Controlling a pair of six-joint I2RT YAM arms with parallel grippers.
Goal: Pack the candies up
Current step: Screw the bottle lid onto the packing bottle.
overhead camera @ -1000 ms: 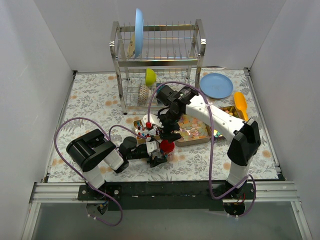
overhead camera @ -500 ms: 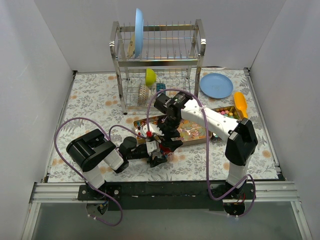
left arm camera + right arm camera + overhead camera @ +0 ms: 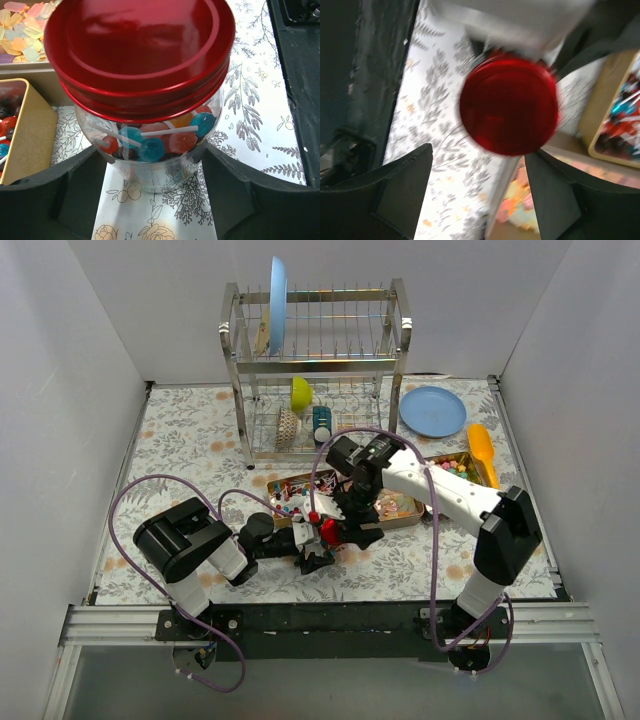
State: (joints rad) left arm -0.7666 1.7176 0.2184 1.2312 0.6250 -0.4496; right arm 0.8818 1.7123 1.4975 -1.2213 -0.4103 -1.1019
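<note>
Left gripper (image 3: 152, 162): fingers clamped on the glass of the jar (image 3: 150, 177), one on each side. The jar stands upright on the flowered table cover (image 3: 250, 100).

Right gripper (image 3: 477, 155): fingers apart, holding nothing, poised over the red lid (image 3: 507, 105). Its wrist view is smeared, so the arm is likely moving.

The lid sits on the jar mouth — threaded or only resting, cannot tell. Candies (image 3: 150, 145) fill the jar under the lid; more lie in the gold tray (image 3: 30, 135) just beside it.

Risk: the lid looks off-centre between the right fingers. Closing from there could catch one edge, skew the lid or shove the jar sideways in the left grip. Smooth glass may also spin if the lid is twisted.

Versus one second back: the right gripper was over the tray, behind the jar — now it is down at the lid, elbow swung outward. Left arm and jar unchanged.
</note>
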